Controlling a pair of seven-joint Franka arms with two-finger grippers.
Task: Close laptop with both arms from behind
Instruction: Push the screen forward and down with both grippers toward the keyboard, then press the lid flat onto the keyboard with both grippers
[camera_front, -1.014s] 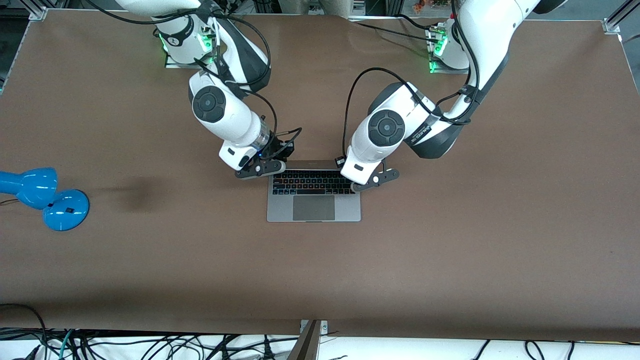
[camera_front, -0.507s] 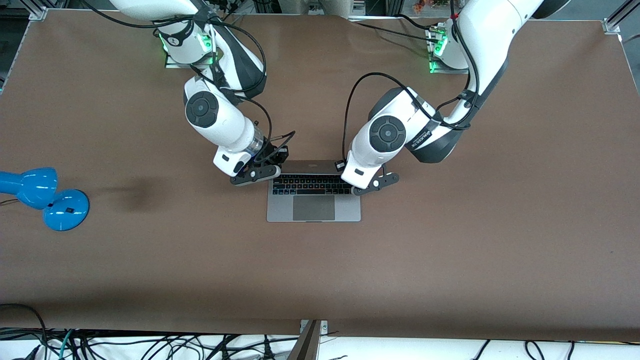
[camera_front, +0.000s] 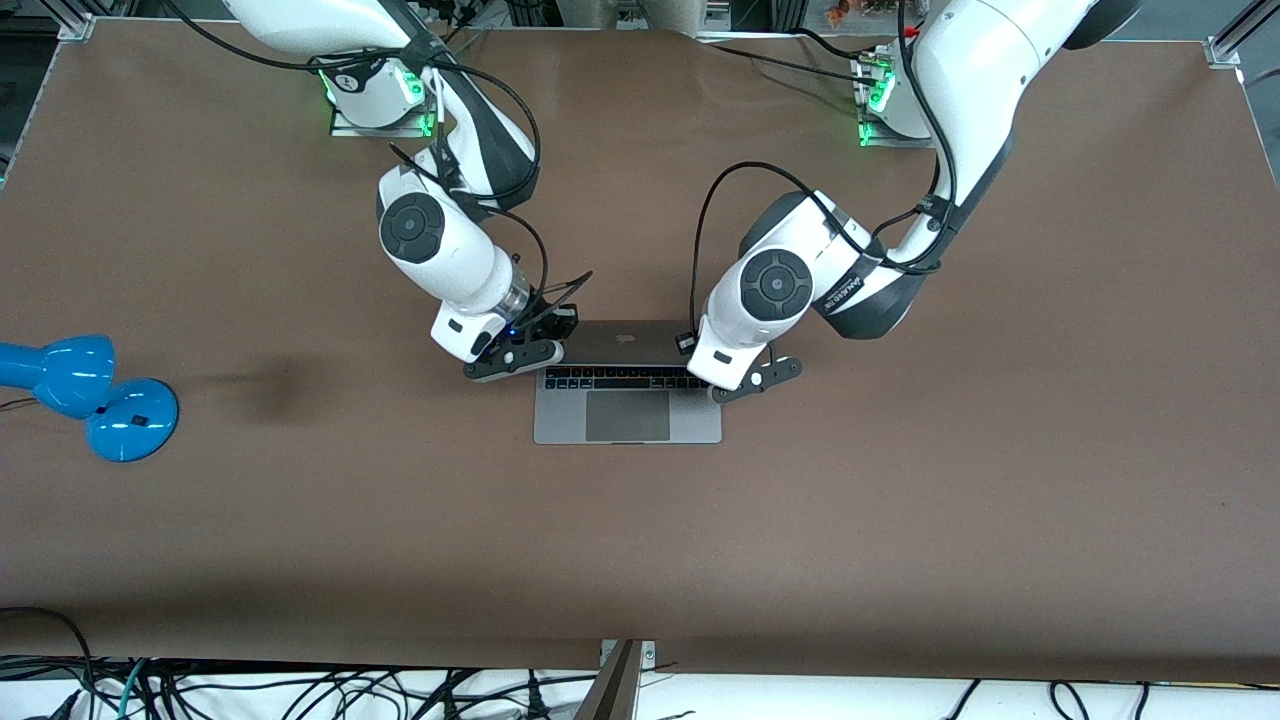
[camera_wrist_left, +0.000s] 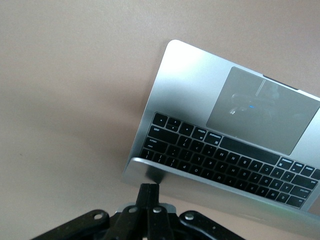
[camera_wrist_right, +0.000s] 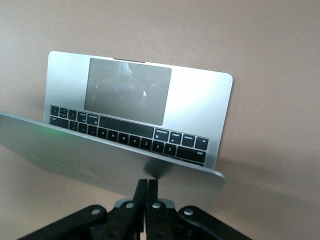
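The brown table (camera_front: 900, 520) was the biggest thing in view, bare over most of its top. Two white arms reached in from their bases along the edge farthest from the front camera. The left arm (camera_front: 960, 90) bore small light lettering on the dark band of its forearm, too small to read; the right arm (camera_front: 450, 240) showed no writing that could be made out.

The laptop (camera_front: 627, 410) sat near the middle of the table, between the two arms, its trackpad (camera_front: 627, 415) toward the front camera. Its silver lid (camera_front: 625, 342) was tipped well forward over the keyboard (camera_front: 620, 378), so that only a narrow band of black keys showed from above. A small light apple logo (camera_front: 627, 338) marked the lid's back. In the wrist views the keys carried white letters, among them Z, X and C on the row beside the space bar.

The left gripper (camera_wrist_left: 148, 200) had its fingers pressed together, tips against the back of the lid near the corner toward the left arm's end of the table. The right gripper (camera_wrist_right: 146, 192) was likewise pinched tight on nothing, tips against the lid's back near the corner at the right arm's end.

A blue lamp (camera_front: 85, 392) lay at the right arm's end of the table, well apart from the laptop. Tangled cables (camera_front: 250, 690) hung along the table edge nearest the front camera.
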